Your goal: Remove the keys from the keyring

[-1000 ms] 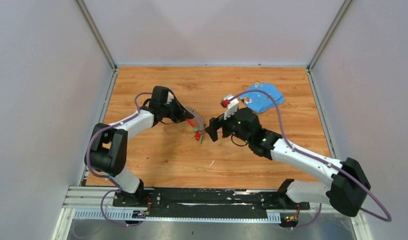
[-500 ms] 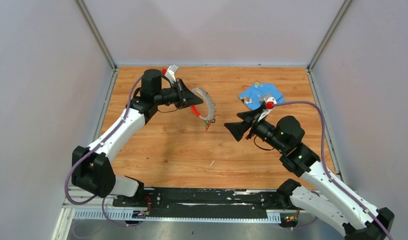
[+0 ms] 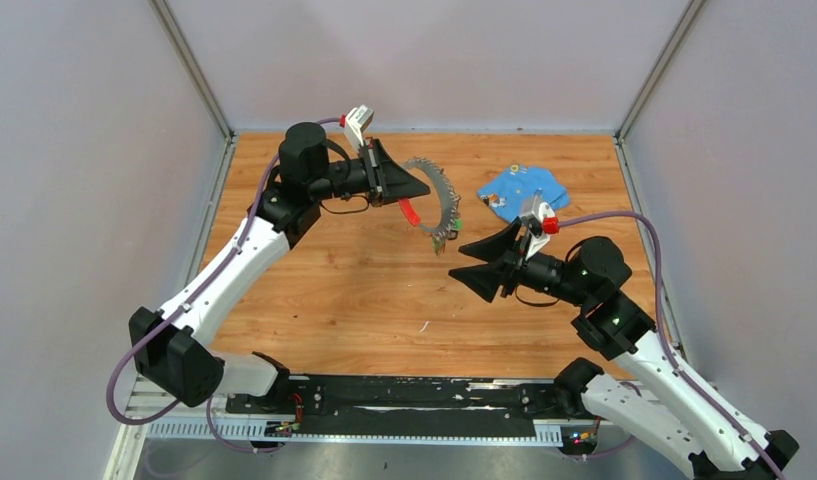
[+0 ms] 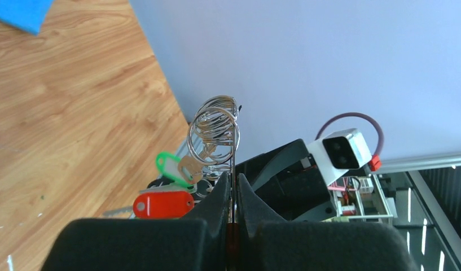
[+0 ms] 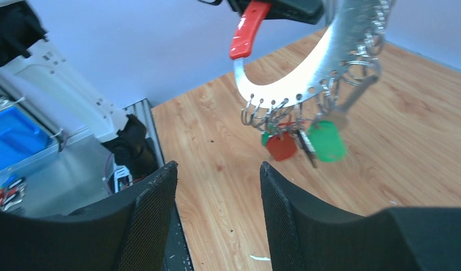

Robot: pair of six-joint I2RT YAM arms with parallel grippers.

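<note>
The left jaws pinch the rim of the keyring point(image 5: 293, 87) close to its red sleeve point(image 5: 247, 31) and hold it up off the table point(image 3: 334, 290). The keys point(image 5: 298, 138) hang bunched from its lower arc, with a red and a green tag among them. The right jaws stand spread with nothing between them, near the keys but not touching.

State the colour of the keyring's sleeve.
The sleeve is red; clearest in the right wrist view.
</note>
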